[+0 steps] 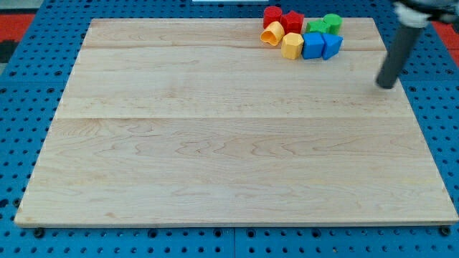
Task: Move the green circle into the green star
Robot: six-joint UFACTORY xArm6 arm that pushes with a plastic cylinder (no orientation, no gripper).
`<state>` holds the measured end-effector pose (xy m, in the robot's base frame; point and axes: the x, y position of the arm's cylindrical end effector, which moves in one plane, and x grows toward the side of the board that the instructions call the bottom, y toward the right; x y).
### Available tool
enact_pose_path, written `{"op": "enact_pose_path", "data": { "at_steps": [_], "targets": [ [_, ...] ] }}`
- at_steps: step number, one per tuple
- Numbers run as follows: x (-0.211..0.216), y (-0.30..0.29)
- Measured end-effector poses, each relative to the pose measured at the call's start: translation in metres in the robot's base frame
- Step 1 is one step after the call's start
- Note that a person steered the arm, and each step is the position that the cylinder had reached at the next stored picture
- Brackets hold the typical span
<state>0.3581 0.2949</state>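
Two green blocks point(324, 25), tip point(386, 85) apart

On the pale wooden counter point(215, 143), small plastic blocks cluster at the top edge near the right corner: two red point(272, 15), two yellow point(292, 45), two blue point(313, 45), two green point(332, 22); my tip point(386, 85) moves well apart, near the right edge

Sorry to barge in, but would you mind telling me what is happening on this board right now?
I'm a rod-ended arm meant to push the green circle into the green star. All the blocks sit clustered at the wooden board's top, the two green ones already close together. My tip is moving at the cluster's lower right, touching no block.
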Motion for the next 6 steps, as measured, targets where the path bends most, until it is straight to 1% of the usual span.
{"op": "enact_pose_path", "data": {
  "at_steps": [1, 2, 3, 4, 5, 6],
  "targets": [
    [-0.044, 0.05],
    [-0.044, 0.05],
    [-0.107, 0.032],
    [-0.158, -0.035],
    [-0.165, -0.074],
    [-0.166, -0.177]
  ]
}}
